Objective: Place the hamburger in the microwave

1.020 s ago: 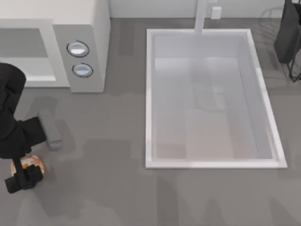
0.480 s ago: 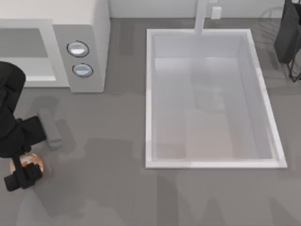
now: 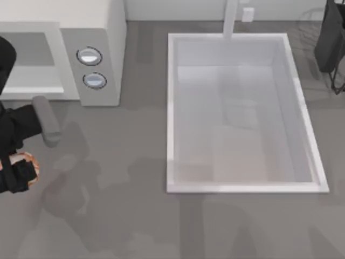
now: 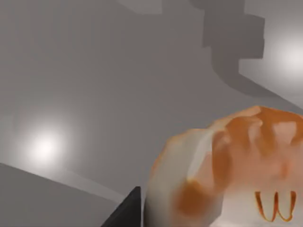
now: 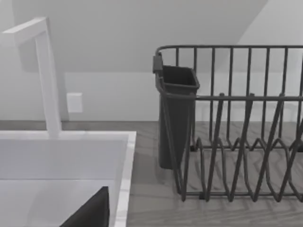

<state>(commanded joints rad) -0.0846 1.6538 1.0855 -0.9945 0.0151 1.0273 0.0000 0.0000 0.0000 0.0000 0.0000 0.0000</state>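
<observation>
The hamburger (image 3: 26, 161), cream with orange patches, is held at the table's left edge by my left gripper (image 3: 19, 172), which is shut on it. In the left wrist view the hamburger (image 4: 227, 175) looms close above the grey counter, with one dark finger (image 4: 127, 213) beside it. The off-white microwave (image 3: 102, 32) stands at the back left, farther back than the gripper. Its wide cavity (image 3: 27, 59) faces the front, with two round dials (image 3: 90, 56) to the cavity's right. My right arm (image 3: 329, 38) is out of the top view, off toward the front.
A big white sink basin (image 3: 172, 118) with a tap (image 3: 230, 19) takes up the middle and right of the counter. A dark wire dish rack (image 5: 236, 142) with a cutlery holder (image 5: 176, 118) stands right of the sink. Open grey counter lies between microwave and sink.
My left gripper has moved back toward the microwave and a little left, carrying the hamburger with it. The right arm has not moved.
</observation>
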